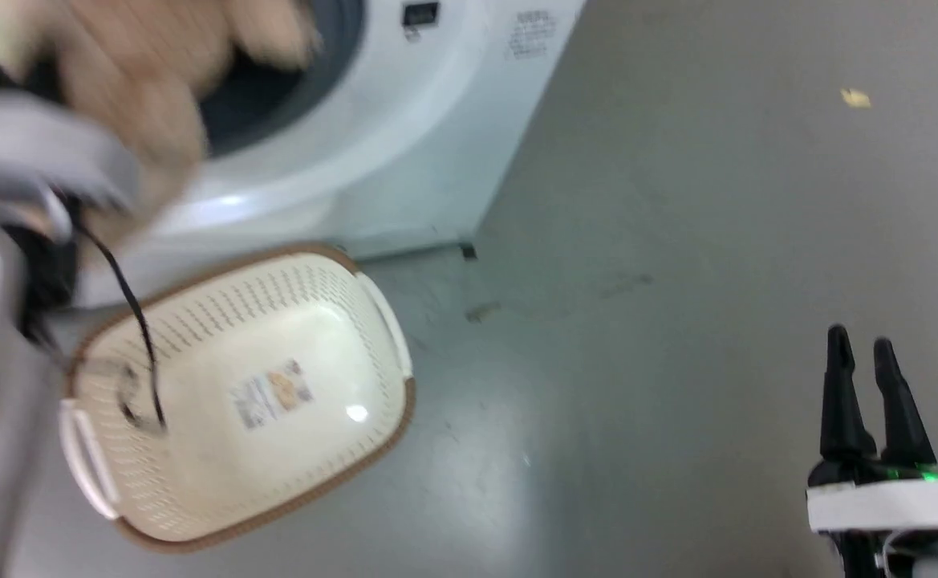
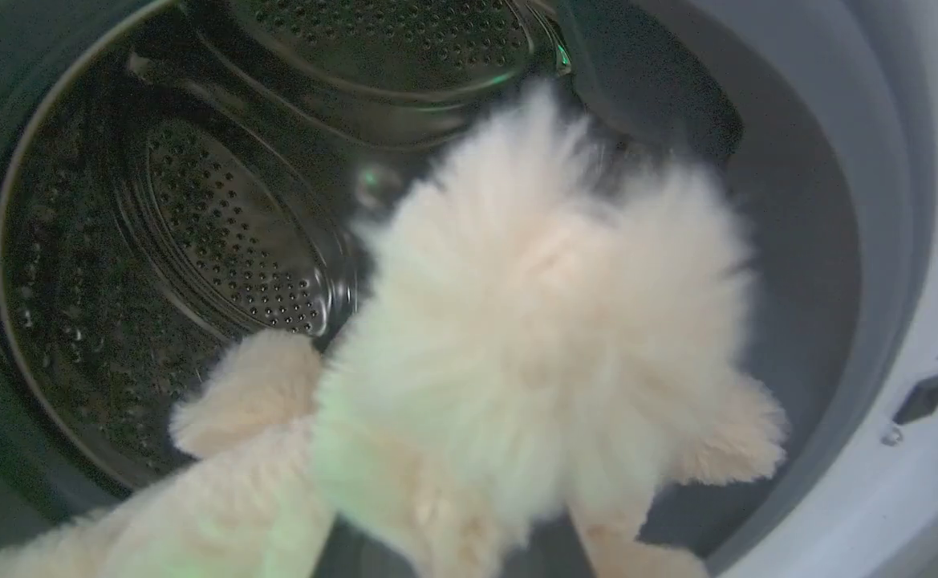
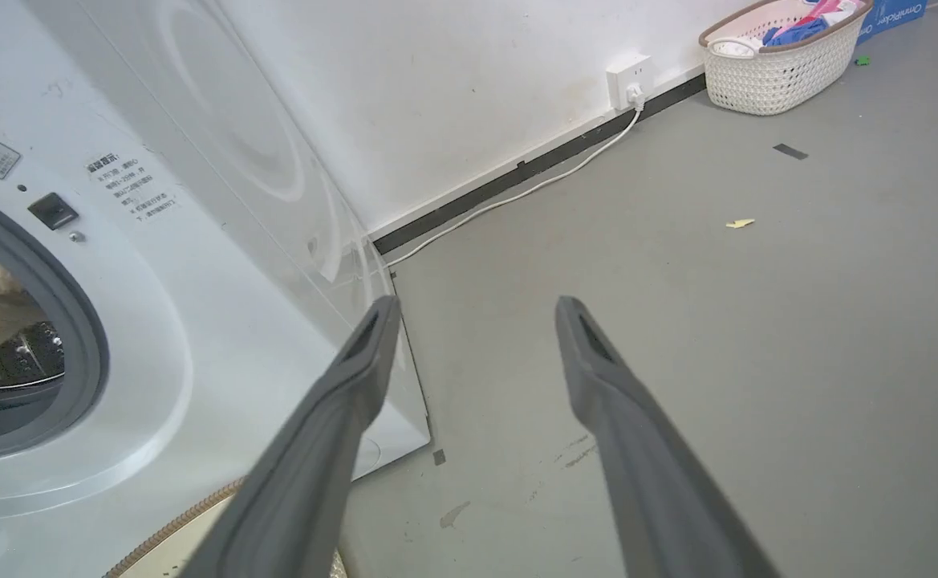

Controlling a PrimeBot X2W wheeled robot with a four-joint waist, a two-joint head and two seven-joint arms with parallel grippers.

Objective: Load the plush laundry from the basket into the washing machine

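Plush laundry (image 2: pixel 533 337) at mouth of washing machine (image 1: pixel 404 120), fluffy body in front of perforated steel drum (image 2: pixel 196 241), blurred in head view. Left gripper partly behind fur: clamped shut on it. Right gripper (image 3: pixel 477 303) far right, above grey floor (image 1: pixel 677 241), fingers spread apart, holding nothing. Basket (image 1: pixel 196 482) on floor just near of washer, sticker (image 1: pixel 272 393) on its bottom
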